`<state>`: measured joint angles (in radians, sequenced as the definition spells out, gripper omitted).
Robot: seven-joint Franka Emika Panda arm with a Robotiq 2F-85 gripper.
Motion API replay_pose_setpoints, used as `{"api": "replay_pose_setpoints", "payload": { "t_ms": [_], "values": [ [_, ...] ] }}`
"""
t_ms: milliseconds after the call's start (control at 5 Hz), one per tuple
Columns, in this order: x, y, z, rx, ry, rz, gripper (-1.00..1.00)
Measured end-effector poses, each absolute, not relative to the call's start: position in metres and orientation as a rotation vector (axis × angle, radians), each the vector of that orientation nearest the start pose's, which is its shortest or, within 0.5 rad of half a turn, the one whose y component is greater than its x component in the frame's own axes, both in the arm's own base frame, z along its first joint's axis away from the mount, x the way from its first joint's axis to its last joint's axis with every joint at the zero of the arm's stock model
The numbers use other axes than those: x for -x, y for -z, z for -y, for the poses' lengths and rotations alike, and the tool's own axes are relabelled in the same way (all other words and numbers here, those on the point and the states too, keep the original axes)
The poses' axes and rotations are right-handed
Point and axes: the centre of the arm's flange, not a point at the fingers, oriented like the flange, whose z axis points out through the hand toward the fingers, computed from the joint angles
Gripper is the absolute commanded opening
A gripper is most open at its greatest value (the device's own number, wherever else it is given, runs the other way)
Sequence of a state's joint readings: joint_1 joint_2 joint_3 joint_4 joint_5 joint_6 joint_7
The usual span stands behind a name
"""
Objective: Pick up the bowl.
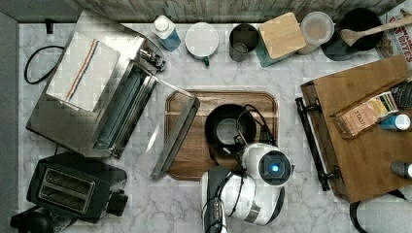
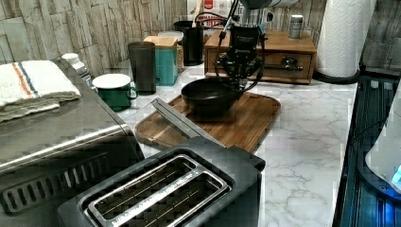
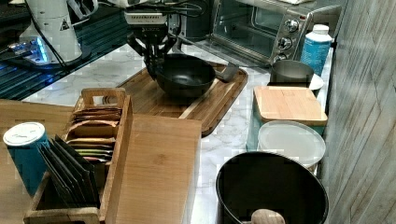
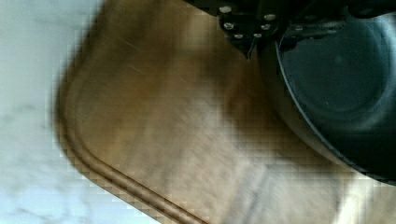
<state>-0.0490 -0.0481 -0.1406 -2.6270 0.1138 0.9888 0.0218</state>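
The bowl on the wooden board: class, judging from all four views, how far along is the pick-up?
Done: the gripper has reached the bowl and sits at its rim. In hand: the grasp; in the left view the bowl looks tilted and raised off the wooden board, so the lift seems begun. Left: carrying it clearly above the board.

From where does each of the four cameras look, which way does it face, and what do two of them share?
Top view: overhead, facing down on the bowl; the arm's white body shows below.
Left view: low behind the toaster, facing the bowl and gripper.
Right view: beside the tea box, facing the toaster oven.
Wrist view: on the arm, facing down at the board.
Left and right views share bowl and board.
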Motion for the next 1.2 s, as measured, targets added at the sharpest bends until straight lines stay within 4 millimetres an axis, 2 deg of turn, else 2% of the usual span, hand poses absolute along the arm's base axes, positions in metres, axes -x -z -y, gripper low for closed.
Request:
{"api": "replay_pose_setpoints", "payload": {
  "t_ms": [200,400,600,800,1000,1200],
  "values": [
    [-0.414,-0.289,0.075,2.719,-0.092,-1.653,-1.00],
    [-0.421,-0.324,0.076,2.674,0.034,-1.723,-1.00],
    [-0.440,-0.362,0.084,2.713,0.044,-1.648,-1.00],
    [-0.469,-0.402,0.090,2.751,-0.047,-1.473,-1.00],
    [-0.503,-0.440,0.090,2.855,-0.083,-1.181,-1.00],
    [-0.530,-0.465,0.084,2.915,-0.044,-0.895,-1.00]
  ]
}}
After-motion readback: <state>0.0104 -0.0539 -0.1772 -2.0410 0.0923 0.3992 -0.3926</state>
